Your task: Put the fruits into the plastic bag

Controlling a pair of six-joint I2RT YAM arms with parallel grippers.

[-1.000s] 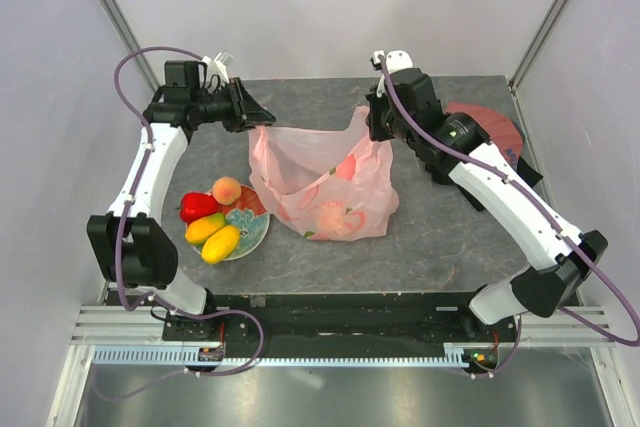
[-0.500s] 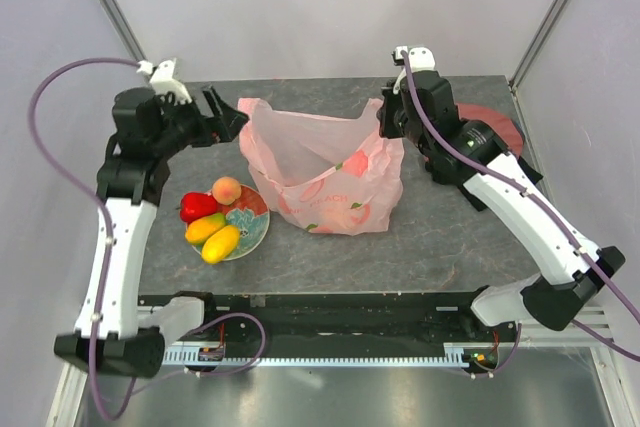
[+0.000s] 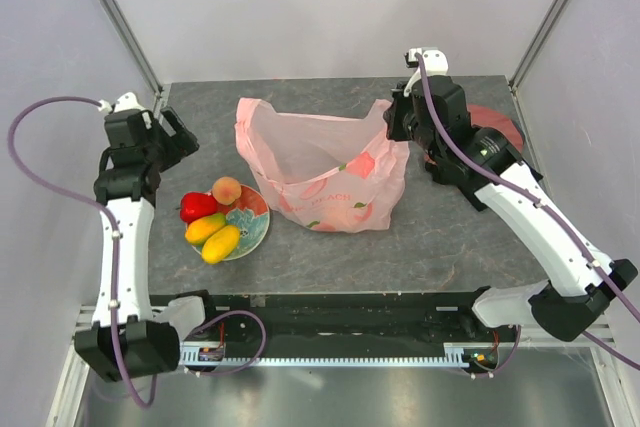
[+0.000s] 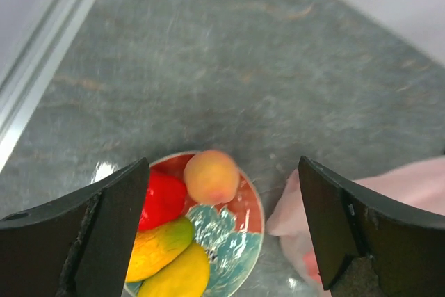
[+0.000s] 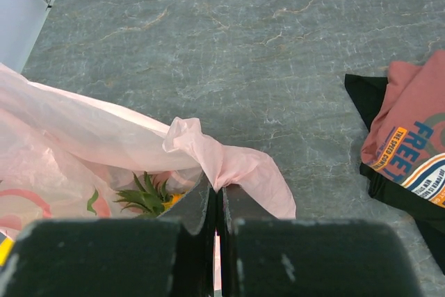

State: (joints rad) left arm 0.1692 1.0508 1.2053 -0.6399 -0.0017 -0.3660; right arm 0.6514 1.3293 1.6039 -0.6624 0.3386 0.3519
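fruits (image 3: 213, 217) | lower left, on plate (image 3: 258, 237) beside plastic bag (image 3: 320, 172) | likely light, hard, smooth: pinch peach (image 4: 211, 177) across middle | left gripper (image 4: 221, 224) spread wide, empty | right gripper (image 5: 219, 206) pinching bag handle

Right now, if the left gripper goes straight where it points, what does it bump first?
Probably the bare tabletop or wall at the back; the peach on the plate sits below the open left gripper's line, though depth is unclear.

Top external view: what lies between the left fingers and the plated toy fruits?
Only bare grey marbled tabletop between the left gripper and the small toy fruits, seen from top external.
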